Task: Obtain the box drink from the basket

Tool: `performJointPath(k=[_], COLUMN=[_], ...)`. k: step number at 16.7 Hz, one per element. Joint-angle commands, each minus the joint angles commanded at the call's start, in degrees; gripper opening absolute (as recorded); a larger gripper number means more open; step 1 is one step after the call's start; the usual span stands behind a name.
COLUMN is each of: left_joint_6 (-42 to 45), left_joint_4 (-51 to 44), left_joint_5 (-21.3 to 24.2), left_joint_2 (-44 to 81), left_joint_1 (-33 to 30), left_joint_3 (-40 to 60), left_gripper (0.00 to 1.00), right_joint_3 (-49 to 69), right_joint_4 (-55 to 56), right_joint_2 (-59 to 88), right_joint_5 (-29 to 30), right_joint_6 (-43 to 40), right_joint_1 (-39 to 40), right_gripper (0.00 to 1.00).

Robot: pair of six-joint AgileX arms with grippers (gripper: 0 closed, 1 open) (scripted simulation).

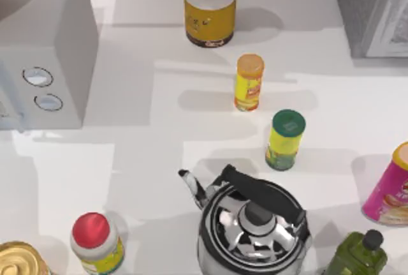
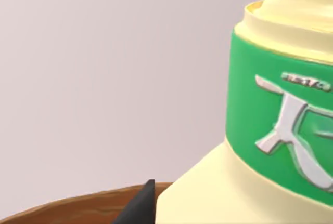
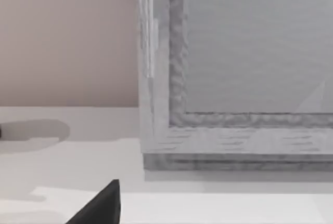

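I can see a dark tip of the left gripper (image 2: 141, 206) low down, right next to the box drink (image 2: 250, 130). The box drink is a pale yellow carton with a wide green band and a white mark on the band. It is very close to the left wrist camera. A brown woven basket (image 2: 62, 209) shows its rim just below the gripper. I cannot tell how wide the left gripper is, or if it has hold of the box drink.

A dark tip of the right gripper (image 3: 101, 207) hangs over the white table (image 1: 127, 179), near a big grey box with a frame (image 3: 234, 68). I cannot tell how wide this gripper is either.

From above, lots of things stand on the table:
- A fat yellow can with a pale top (image 1: 210, 12) is at the back.
- Nearer the front stands a thin yellow tube with an orange lid (image 1: 248, 82).
- After that comes a yellow-green tube with a green lid (image 1: 285, 140).
- A shiny silver kettle with a black handle (image 1: 252, 227) sits at the front.
- A jar with a red cap (image 1: 97, 243) stands at the front left.
- A can with a gold lid (image 1: 19, 261) is in the front left corner, just beside the jar.
- A pink tube (image 1: 389, 189) is at the right edge.
- A green bottle with a dark cap (image 1: 357, 256) stands in front of the pink tube.
- A grey box with two round dials (image 1: 44, 52) fills the back left.
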Motion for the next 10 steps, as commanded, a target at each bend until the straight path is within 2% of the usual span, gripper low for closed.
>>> performJointPath(k=[5, 10], left_joint_6=[0.1, 0.1], left_joint_4=[-0.9, -9.2], left_joint_5=[0.0, -0.3], left_joint_2=[-0.9, -1.8], left_joint_1=[0.3, 0.1], left_joint_3=[1.1, 8.2], left_gripper=[0.0, 0.0], right_joint_3=[0.0, 0.0], right_joint_4=[0.0, 0.0], right_joint_2=[0.0, 0.0], right_joint_5=[0.0, 0.0], right_joint_6=[0.0, 0.0], right_joint_1=[0.0, 0.0], right_gripper=[1.0, 1.0])
